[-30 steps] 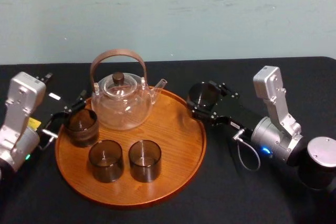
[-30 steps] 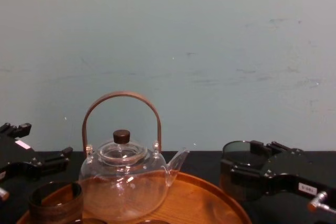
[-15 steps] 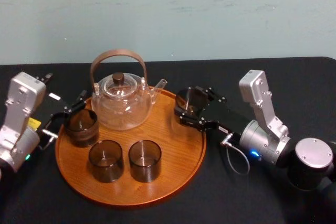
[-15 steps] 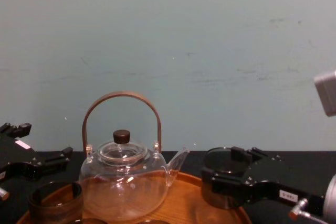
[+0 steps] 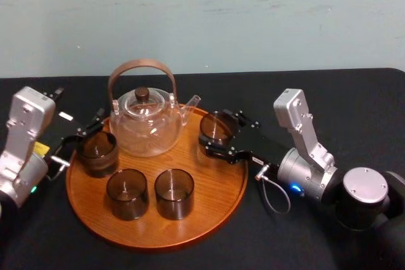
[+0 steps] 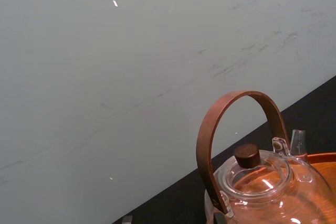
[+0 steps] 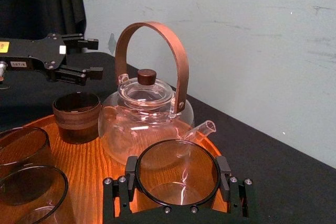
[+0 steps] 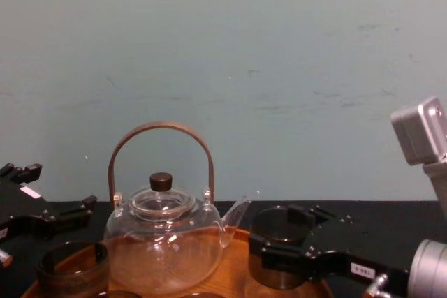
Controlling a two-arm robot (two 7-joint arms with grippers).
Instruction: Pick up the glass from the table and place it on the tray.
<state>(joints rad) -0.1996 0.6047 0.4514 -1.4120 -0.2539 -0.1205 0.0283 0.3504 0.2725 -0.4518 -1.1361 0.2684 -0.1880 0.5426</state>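
Note:
My right gripper [image 5: 215, 135] is shut on a dark smoked glass [image 5: 218, 124], with one finger on each side of it. The glass [image 7: 177, 174] stands upright, low over the back right part of the round wooden tray [image 5: 212, 181], just right of the teapot's spout. I cannot tell whether its base touches the wood. In the chest view the glass [image 8: 276, 232] sits behind a black finger, above the tray [image 8: 234, 270]. My left gripper [image 5: 79, 104] hangs open at the tray's left edge, holding nothing.
A clear glass teapot [image 5: 147, 124] with a brown hoop handle stands at the tray's back. Three more dark glasses rest on the tray: one at the left [image 5: 98, 153] and two at the front [image 5: 128, 193], [image 5: 174, 193]. Black cloth covers the table [image 5: 354, 105].
My right gripper has carried the glass leftward, from beside the tray's right rim to over the tray near the teapot's spout. The left arm has not moved.

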